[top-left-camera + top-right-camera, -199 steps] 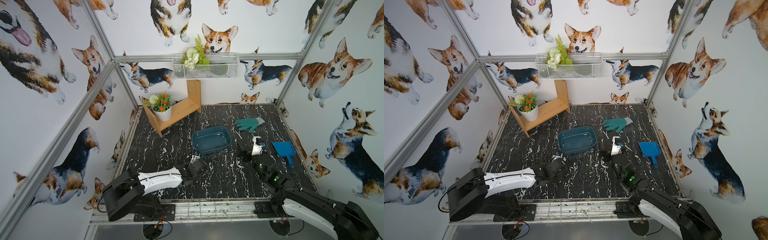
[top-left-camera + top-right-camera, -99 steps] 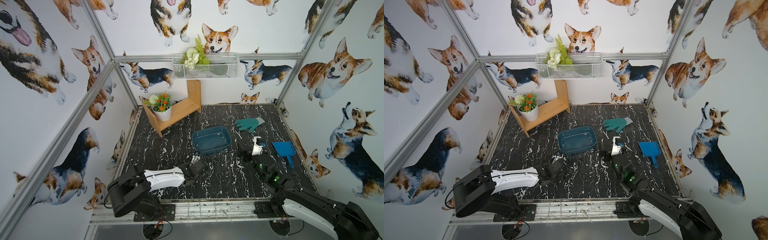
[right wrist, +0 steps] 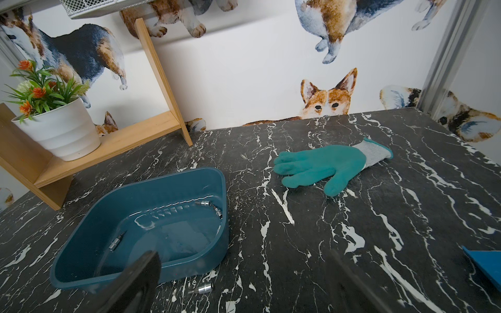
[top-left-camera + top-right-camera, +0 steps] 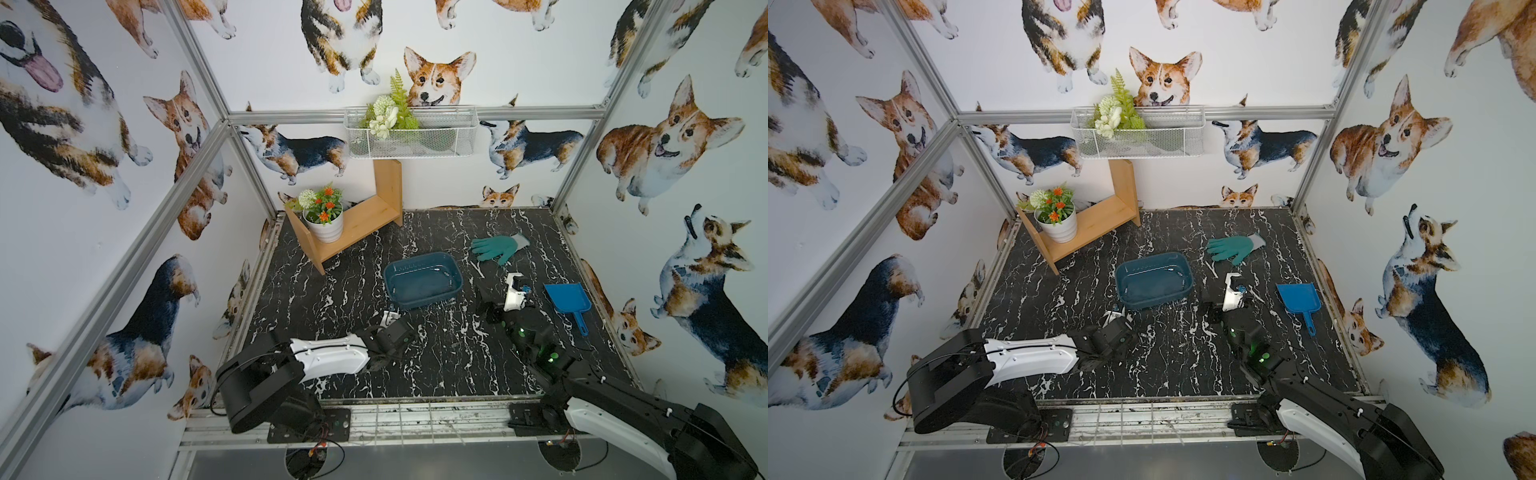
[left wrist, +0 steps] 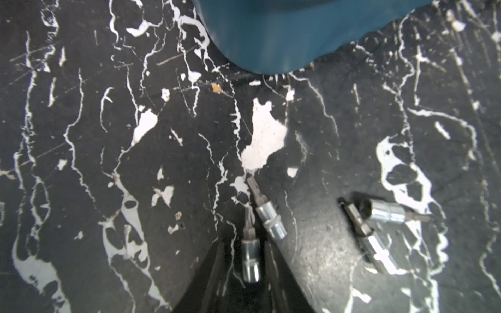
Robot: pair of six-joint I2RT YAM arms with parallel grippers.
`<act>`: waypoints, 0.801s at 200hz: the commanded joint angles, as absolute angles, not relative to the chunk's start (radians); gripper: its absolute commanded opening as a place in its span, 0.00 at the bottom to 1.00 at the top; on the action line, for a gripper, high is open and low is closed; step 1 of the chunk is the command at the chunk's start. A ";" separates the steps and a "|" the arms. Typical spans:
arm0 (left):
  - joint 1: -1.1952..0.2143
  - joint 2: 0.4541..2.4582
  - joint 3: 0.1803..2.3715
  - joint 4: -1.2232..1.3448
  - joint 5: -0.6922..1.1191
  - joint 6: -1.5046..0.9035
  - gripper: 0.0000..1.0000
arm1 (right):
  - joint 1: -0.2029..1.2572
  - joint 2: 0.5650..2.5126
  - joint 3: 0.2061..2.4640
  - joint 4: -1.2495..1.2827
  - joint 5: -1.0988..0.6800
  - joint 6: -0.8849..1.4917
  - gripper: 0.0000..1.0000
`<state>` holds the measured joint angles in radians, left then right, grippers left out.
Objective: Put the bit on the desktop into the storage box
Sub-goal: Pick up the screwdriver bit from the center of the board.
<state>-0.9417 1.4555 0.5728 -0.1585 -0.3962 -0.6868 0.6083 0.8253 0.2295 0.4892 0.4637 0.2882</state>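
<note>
The left gripper (image 5: 245,246) is being held narrow around the bit (image 5: 250,257), contact untellable: short, chromed, dark-tipped, lying on the desktop (image 5: 81,135) between its front edge and the storage box (image 5: 271,32). The right gripper (image 3: 242,254) is being held wide.

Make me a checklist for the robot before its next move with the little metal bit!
1. Bit sits inside the left gripper: ok.
2. Grip tight on it: cannot tell.
3. Neighbour bit clear of the gripper: not ok, it lies right beside.
4. Box upright, with room inside: ok.
5. Right gripper open, off to the side of the box: ok.
</note>
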 commanded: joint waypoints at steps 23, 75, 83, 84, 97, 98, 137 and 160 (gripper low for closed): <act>-0.936 1.461 0.562 -0.172 -0.386 -0.688 0.25 | 0.609 0.819 0.227 0.528 0.473 0.290 1.00; -0.929 1.443 0.541 -0.179 -0.382 -0.710 0.22 | 0.609 0.808 0.224 0.525 0.479 0.290 1.00; -0.928 1.437 0.536 -0.179 -0.380 -0.713 0.22 | 0.609 0.808 0.222 0.525 0.479 0.290 1.00; -0.926 1.436 0.536 -0.179 -0.380 -0.713 0.22 | 0.609 0.808 0.222 0.525 0.479 0.290 1.00; -0.924 1.427 0.526 -0.173 -0.376 -0.718 0.22 | 0.609 0.808 0.222 0.525 0.479 0.290 1.00; -0.923 1.426 0.525 -0.172 -0.375 -0.718 0.22 | 0.609 0.808 0.222 0.526 0.479 0.290 1.00; -0.905 1.379 0.486 -0.138 -0.357 -0.731 0.19 | 0.610 0.808 0.222 0.525 0.482 0.288 1.00; -0.897 1.348 0.480 -0.129 -0.355 -0.730 0.16 | 0.609 0.808 0.222 0.525 0.482 0.288 1.00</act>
<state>-0.9039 1.3705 0.4881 -0.1104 -0.3763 -0.7200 0.6083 0.8101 0.2237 0.4892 0.4709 0.2852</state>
